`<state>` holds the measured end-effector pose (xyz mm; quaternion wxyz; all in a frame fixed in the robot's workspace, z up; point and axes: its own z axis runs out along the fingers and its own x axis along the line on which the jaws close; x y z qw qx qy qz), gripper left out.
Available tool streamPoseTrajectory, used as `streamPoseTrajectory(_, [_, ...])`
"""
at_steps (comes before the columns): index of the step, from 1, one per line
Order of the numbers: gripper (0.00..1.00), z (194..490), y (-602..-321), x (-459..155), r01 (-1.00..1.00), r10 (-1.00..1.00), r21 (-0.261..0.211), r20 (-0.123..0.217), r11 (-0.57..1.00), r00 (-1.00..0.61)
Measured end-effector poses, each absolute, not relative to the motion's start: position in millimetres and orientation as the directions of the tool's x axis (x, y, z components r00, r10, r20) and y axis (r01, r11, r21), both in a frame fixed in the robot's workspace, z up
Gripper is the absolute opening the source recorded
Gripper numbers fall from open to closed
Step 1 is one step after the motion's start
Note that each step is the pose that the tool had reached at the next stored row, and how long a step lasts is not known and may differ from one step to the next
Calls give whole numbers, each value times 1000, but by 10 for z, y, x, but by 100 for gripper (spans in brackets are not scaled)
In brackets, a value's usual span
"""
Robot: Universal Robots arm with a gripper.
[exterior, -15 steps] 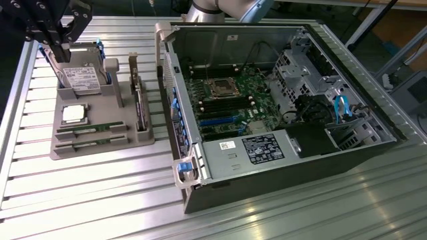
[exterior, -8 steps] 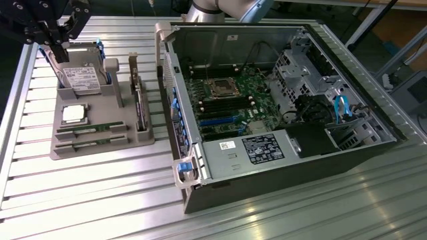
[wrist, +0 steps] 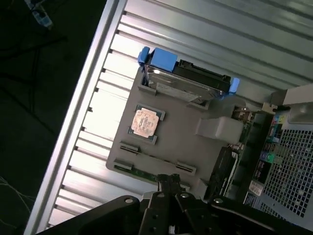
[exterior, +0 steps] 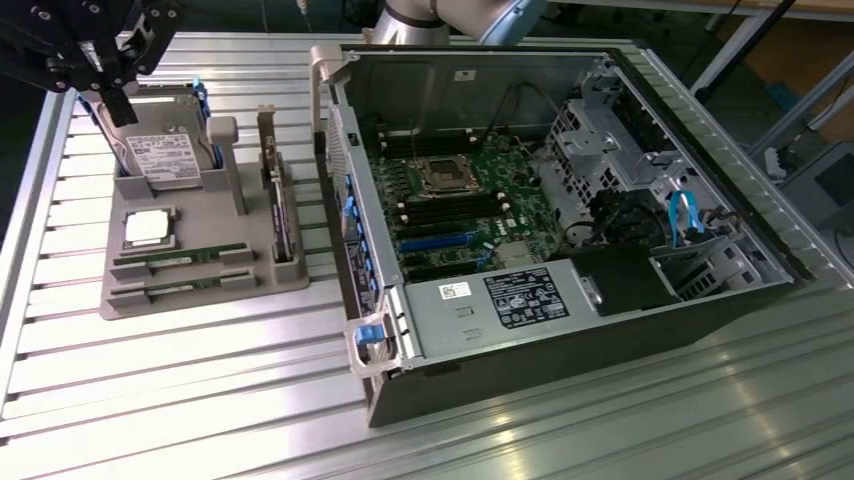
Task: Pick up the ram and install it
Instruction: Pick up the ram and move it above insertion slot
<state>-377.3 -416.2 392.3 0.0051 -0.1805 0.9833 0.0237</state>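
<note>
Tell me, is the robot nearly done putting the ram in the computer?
Nothing is done yet. Both ram sticks lie in the gray tray. The gripper hangs shut above the tray, holding nothing. Picking one up and fitting it on the motherboard are left.

Open computer case, grey tray with hard drive and processor

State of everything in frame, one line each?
hand: shut, empty, above the tray
ram: two sticks, lying in tray slots, untouched
hard drive: upright in its tray slot
processor chip: flat in its tray recess
computer case: on its side, open
motherboard memory slots: look empty
</note>
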Motion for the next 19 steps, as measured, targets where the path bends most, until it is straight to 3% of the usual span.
streamPoseTrajectory(14, [10,3923,-4162,-3773,-591,-591,45,-19,805,-806])
streamPoseTrajectory(19, [10,3923,-4162,-3773,-733,-733,45,-19,678,-680])
